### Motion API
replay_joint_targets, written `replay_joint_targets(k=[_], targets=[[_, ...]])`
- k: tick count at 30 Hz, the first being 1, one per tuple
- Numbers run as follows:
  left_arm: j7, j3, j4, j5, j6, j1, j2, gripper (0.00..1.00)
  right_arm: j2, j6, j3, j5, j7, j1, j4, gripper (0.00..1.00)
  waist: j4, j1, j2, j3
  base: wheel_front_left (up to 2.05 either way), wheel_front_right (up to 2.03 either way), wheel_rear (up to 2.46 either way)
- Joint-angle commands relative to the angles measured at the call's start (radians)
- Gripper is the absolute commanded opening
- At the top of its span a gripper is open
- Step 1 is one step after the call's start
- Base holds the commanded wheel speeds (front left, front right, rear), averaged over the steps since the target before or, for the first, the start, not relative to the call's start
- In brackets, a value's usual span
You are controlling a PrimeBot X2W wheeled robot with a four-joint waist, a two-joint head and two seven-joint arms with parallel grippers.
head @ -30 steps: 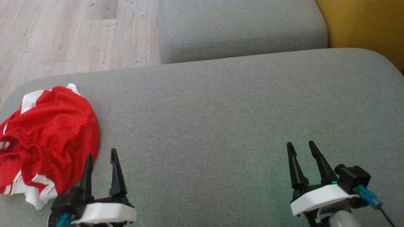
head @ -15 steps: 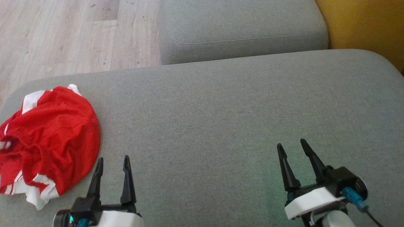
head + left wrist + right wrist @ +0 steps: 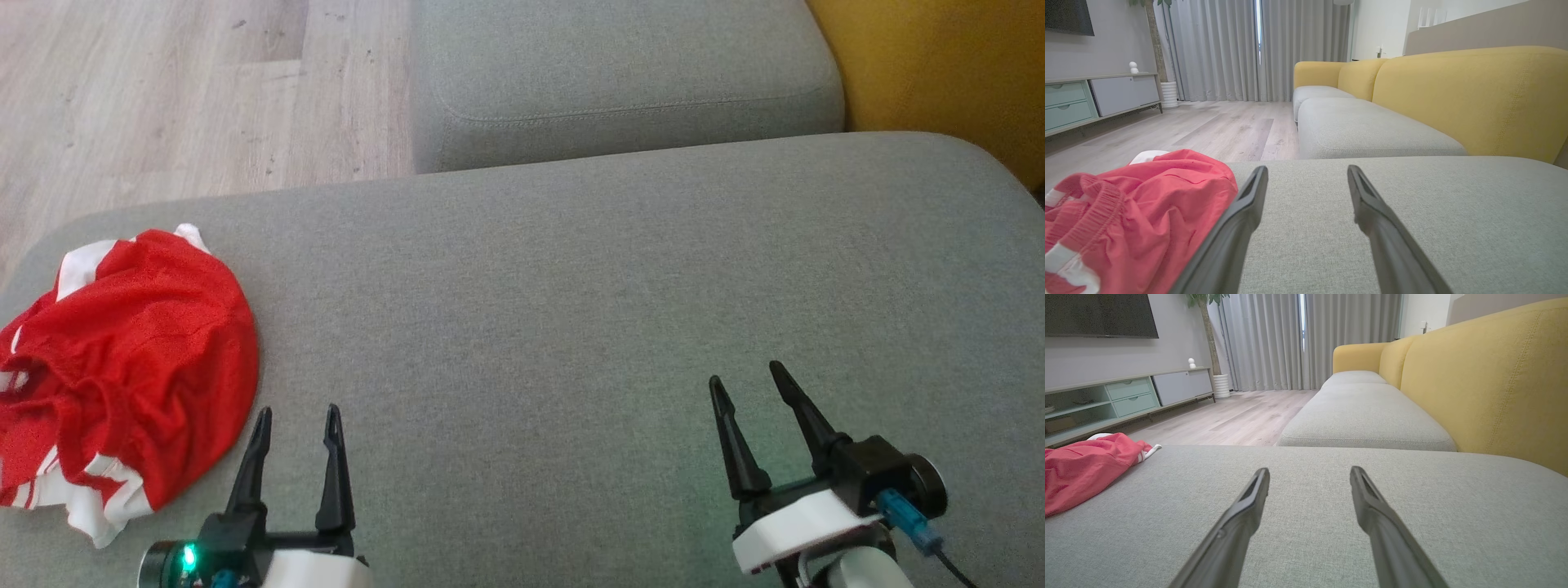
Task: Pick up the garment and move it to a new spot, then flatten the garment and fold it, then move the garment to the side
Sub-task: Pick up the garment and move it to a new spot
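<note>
Garment, crumpled red mesh with white stripes, lies at nine o'clock on the wide grey fabric seat cushion, close to its left edge. At seven o'clock the left gripper sits just beside the red cloth, fingers spread wide with nothing between them. At five o'clock the right gripper hangs over bare cushion, well apart from the cloth, its fingers equally wide and empty.

We see a pale wood-plank floor beside grey fabric sofa cushions with a mustard-yellow padded backrest. Long grey curtains hang at the far end; a low sideboard with mint-green drawers stands below a dark wall screen.
</note>
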Motion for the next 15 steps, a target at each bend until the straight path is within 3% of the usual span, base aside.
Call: replay_joint_targets(k=[1,8,15], targets=[[-0.010,0.033,-0.023,-0.002,0.001,-0.028,0.008,1.00,-0.007,0.008,0.022,-0.002,-0.011,-0.059,-0.025,1.00,-0.001,0.0000,0.0000,-0.002,0.00,0.00,0.00],[-0.010,0.032,-0.012,-0.006,-0.006,-0.027,0.008,1.00,-0.007,0.008,0.022,-0.005,-0.011,-0.052,-0.019,1.00,0.003,0.0000,0.0000,-0.013,0.00,0.00,0.00],[-0.010,0.026,-0.008,-0.012,0.000,-0.020,0.008,1.00,-0.007,0.008,0.026,-0.015,-0.011,-0.020,-0.014,1.00,0.064,0.0000,0.0000,-0.031,0.00,0.00,0.00]])
